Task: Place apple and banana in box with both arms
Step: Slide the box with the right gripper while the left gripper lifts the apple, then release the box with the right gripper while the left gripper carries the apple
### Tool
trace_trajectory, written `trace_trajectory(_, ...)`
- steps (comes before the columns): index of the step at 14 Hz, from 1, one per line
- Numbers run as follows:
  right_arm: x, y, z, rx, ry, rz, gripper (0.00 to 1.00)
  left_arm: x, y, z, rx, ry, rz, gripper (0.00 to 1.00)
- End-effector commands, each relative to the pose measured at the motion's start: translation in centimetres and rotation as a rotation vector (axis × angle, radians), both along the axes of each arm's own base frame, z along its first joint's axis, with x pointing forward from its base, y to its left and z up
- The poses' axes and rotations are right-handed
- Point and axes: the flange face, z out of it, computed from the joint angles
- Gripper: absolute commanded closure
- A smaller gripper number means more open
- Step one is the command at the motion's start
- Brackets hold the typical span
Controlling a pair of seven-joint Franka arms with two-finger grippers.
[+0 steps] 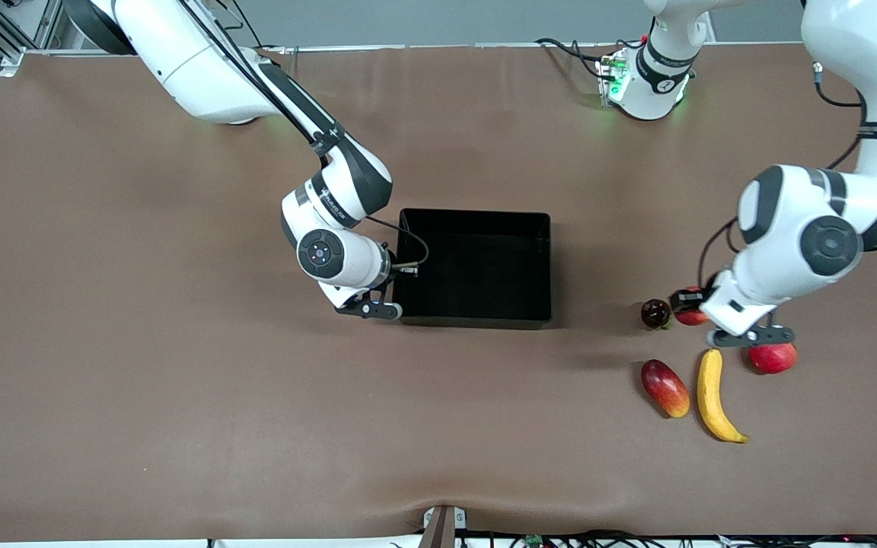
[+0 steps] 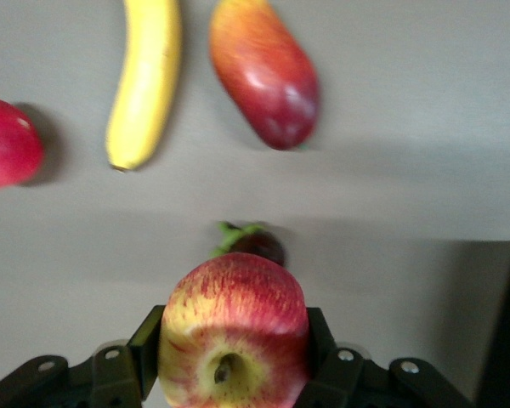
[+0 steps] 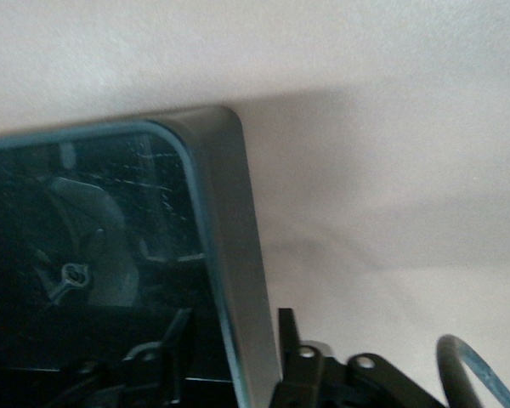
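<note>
My left gripper point(image 1: 688, 308) is shut on the apple point(image 1: 691, 312), red with yellow patches, held well above the table toward the left arm's end. In the left wrist view the apple point(image 2: 234, 340) fills the space between the fingers point(image 2: 144, 348), dimple toward the camera. The banana point(image 1: 715, 396) lies on the table nearer the front camera, and it also shows in the left wrist view point(image 2: 144, 81). The black box point(image 1: 537, 266) sits mid-table. My right gripper point(image 1: 391, 298) straddles its wall point(image 3: 229, 255) at the right arm's end, one finger point(image 3: 287, 340) outside and one inside, opening.
A dark round fruit with green leaves point(image 1: 655, 313) sits right beside the held apple. A plain red fruit point(image 1: 772, 358) lies by the banana's upper end. A red-and-yellow mango-like fruit point(image 1: 665, 388) lies alongside the banana, on the side toward the box.
</note>
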Motion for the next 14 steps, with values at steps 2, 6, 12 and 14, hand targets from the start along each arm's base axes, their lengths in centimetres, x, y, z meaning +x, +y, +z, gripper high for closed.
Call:
trace_trajectory(2,1.2,-0.8,6.1,0.004,-0.007,-0.025,0.0,-2.2,-7.3,0.8,-0.031,0.014,0.091,1.0)
trace_trajectory(6,4.7,-3.5,14.3,0.0,0.025,-0.026,0.0,-4.7,-14.7,2.2,-0.055,0.003,0.092,1.0)
trace_trajectory(12,8.9,-12.7,21.2,-0.006,0.075,-0.108,0.0,-11.0,-27.2,0.3,-0.088,-0.026,-0.03,1.0)
trace_trajectory(14,9.9,-16.3,23.9,-0.003,0.075,-0.144,0.0,-12.2,-29.5,-1.3,-0.082,-0.044,-0.02,1.0)
